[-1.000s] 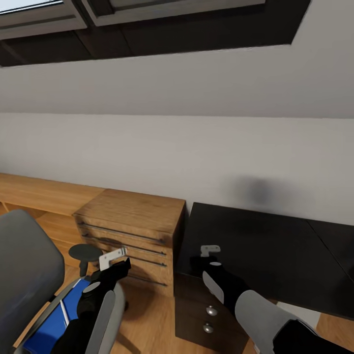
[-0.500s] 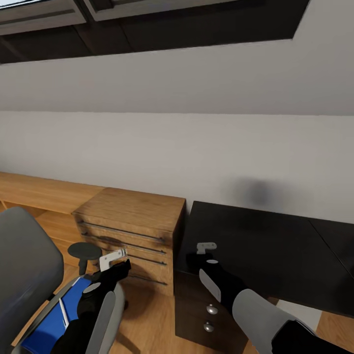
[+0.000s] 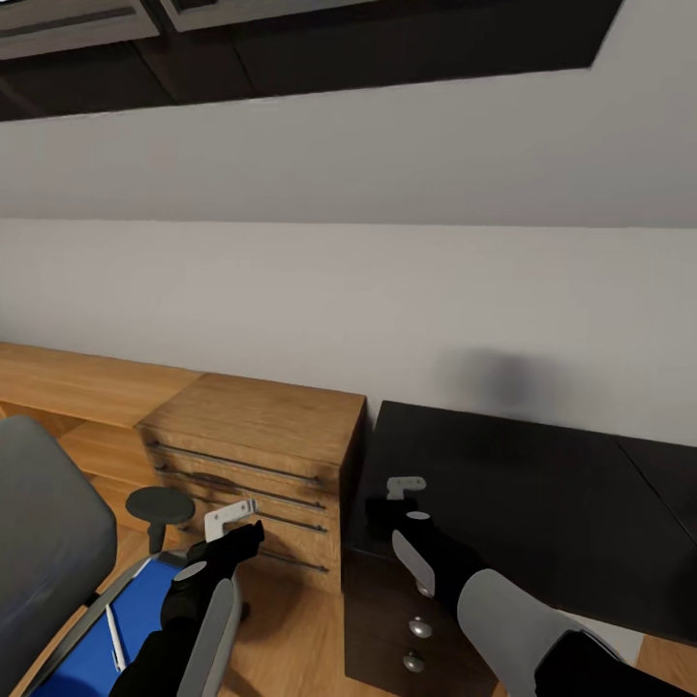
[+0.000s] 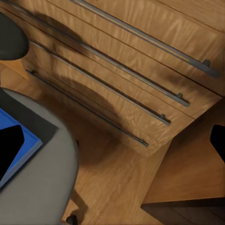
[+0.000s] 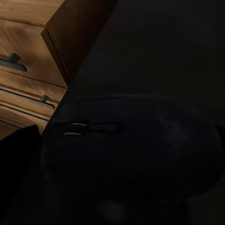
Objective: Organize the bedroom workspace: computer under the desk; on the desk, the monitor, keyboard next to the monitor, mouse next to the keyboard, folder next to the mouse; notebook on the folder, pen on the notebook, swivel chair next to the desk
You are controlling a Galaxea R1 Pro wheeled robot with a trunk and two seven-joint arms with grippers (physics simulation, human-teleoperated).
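Step in hand, as I judge it: placing the mouse on the desk. In the right wrist view the mouse sits close under the camera, over the desk's black top near the corner beside the wooden chest; whether it rests on the top or hangs just above it I cannot tell. Right gripper is over that same desk corner; its fingers are too dark to read, so pinching or spread, cannot say. Left gripper hovers over the chair edge, near the chest front; its finger state is not legible either. The folder lies on the chair seat with the pen on it. Next move likely calls for setting the mouse flat and letting go, well in from the desk edge. Count: one mouse, one folder, one pen, one chair, one desk, one chest with four bar handles.
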